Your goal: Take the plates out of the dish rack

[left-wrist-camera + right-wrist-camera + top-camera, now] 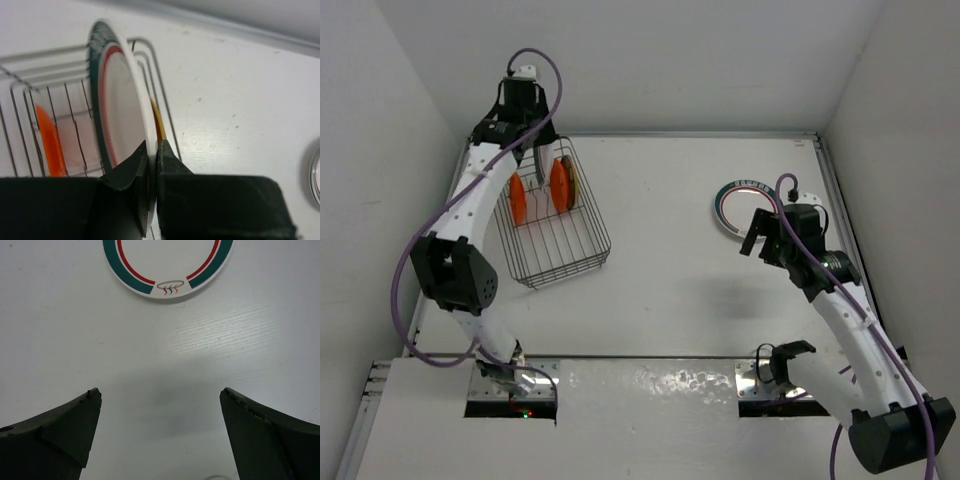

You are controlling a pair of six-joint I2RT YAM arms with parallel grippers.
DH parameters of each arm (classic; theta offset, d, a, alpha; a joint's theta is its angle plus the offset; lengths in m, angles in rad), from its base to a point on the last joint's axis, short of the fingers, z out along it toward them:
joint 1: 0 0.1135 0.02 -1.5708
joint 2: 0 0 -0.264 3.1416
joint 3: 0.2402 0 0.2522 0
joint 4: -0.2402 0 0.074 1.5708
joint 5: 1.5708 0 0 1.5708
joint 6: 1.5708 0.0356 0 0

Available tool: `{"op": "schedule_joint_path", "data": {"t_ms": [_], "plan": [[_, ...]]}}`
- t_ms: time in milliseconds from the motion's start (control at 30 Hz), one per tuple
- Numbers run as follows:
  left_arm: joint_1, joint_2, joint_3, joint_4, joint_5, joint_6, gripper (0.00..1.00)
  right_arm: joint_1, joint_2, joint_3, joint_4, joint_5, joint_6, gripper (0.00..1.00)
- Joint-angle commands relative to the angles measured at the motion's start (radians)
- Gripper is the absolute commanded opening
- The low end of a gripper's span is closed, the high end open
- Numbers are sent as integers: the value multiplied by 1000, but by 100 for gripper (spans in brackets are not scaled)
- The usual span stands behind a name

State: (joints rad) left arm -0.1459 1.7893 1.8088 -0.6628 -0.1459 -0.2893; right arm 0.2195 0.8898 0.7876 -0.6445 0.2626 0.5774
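Left end effector (153, 147) pinching ringed plate (122, 105), seemingly upright in dish rack (555, 245), right end effector (160, 390) released

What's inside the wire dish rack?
Two orange plates stand upright in the dish rack. The left gripper pinches a white plate with a green-and-red rim there too. The left arm hides the rack's far corner.

The dish rack (572, 250) and the orange plates (518, 200) in it stand close around the left gripper (152, 148) and its pinched white plate (125, 110), while bare table (75, 315) lies open before the right gripper (160, 392).
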Motion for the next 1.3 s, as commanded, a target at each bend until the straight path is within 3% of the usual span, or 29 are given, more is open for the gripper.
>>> {"op": "schedule_joint_path", "data": {"t_ms": [0, 33, 100, 133, 233, 400, 433, 500, 633, 767, 1000, 1067, 1100, 1133, 1167, 1200, 1267], "plan": [[2, -158, 69, 144, 103, 206, 0, 6, -25, 74, -18, 1, 27, 99], [-10, -171, 64, 161, 165, 246, 0, 6, -28, 84, -18, -22, 36, 99], [-121, -217, 26, 218, 145, 377, 0, 4, -26, 125, 6, -89, 71, 99], [-176, -232, 5, 238, 65, 427, 0, 6, -22, 142, 23, -117, 105, 99], [-499, -292, -121, 348, -157, 632, 0, 6, 32, 264, 46, -238, 160, 99], [-786, -318, -403, 515, -415, 979, 0, -8, 138, 403, 48, -407, 257, 99], [-866, -320, -458, 610, -529, 1033, 0, -12, 150, 416, 46, -417, 292, 99], [-940, -305, -563, 646, -622, 1127, 0, -16, 124, 392, 60, -389, 344, 99], [-1043, -292, -635, 741, -659, 1168, 0, -16, 74, 313, 112, -344, 391, 99], [-1113, -280, -649, 775, -682, 1193, 0, -17, 123, 280, 92, -379, 372, 99], [-1186, -262, -595, 680, -587, 1118, 0, -16, 245, 168, 381, -664, 423, 93], [-1189, -257, -585, 683, -584, 1095, 1, -16, 268, 171, 362, -658, 403, 84], [-1190, -261, -588, 693, -583, 1087, 4, -17, 270, 164, 362, -648, 403, 65], [-1190, -263, -591, 707, -586, 1079, 7, -19, 268, 157, 362, -611, 400, 54], [-1189, -271, -601, 718, -589, 1076, 13, -19, 265, 142, 362, -596, 400, 38], [-1190, -272, -605, 721, -587, 1072, 17, -19, 262, 133, 362, -579, 404, 0], [-1189, -272, -608, 720, -593, 1044, 50, -20, 259, 114, 374, -519, 418, 0]]}}
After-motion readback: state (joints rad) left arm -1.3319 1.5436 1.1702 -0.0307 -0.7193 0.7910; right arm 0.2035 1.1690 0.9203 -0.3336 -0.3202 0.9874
